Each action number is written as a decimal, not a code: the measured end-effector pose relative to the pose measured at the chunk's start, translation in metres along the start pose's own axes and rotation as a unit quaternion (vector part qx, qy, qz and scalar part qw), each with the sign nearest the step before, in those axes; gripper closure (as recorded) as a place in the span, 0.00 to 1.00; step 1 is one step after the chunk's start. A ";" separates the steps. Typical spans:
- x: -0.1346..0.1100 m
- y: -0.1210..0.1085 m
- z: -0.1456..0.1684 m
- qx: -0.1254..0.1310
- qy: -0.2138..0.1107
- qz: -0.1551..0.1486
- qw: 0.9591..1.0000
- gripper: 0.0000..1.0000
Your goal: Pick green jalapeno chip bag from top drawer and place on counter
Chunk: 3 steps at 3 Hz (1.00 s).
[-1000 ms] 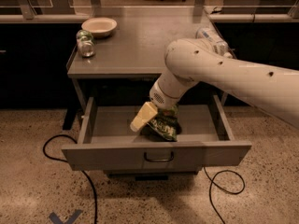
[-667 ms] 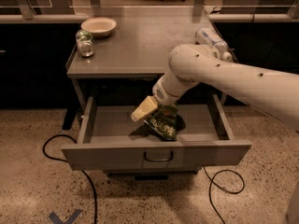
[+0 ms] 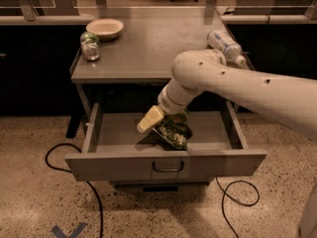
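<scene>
The top drawer [image 3: 124, 165] stands pulled open under the counter [image 3: 143, 48]. My gripper [image 3: 156, 125] reaches down into the drawer at its middle. One pale finger [image 3: 150, 119] shows on the left side of the green jalapeno chip bag [image 3: 174, 131]. The bag is wrinkly and tilted, pressed against the finger and resting on the drawer floor, with a shadow under it. The other finger is hidden behind the bag. My white arm [image 3: 233, 86] comes in from the right across the counter's front edge.
On the counter stand a pale bowl [image 3: 104, 28] and a green and silver drink can at the back left, and a plastic bottle [image 3: 225, 45] lies at the right. Black cables [image 3: 94, 202] lie on the speckled floor around the drawer front.
The gripper has come down slightly and shifted a little to the left inside the drawer. The drawer has not moved.
</scene>
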<state>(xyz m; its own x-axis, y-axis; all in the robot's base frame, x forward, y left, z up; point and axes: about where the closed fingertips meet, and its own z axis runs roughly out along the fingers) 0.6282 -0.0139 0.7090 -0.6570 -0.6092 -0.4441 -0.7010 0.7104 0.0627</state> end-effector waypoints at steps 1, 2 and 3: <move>0.013 0.002 0.040 0.018 0.050 -0.029 0.998 0.00; 0.029 -0.006 0.090 0.024 0.096 -0.031 0.995 0.00; 0.032 -0.005 0.096 0.022 0.100 -0.031 0.994 0.00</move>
<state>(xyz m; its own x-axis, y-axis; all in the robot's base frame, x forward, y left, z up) 0.6375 -0.0033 0.6088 -0.6581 -0.7073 -0.2580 -0.7320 0.6813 -0.0004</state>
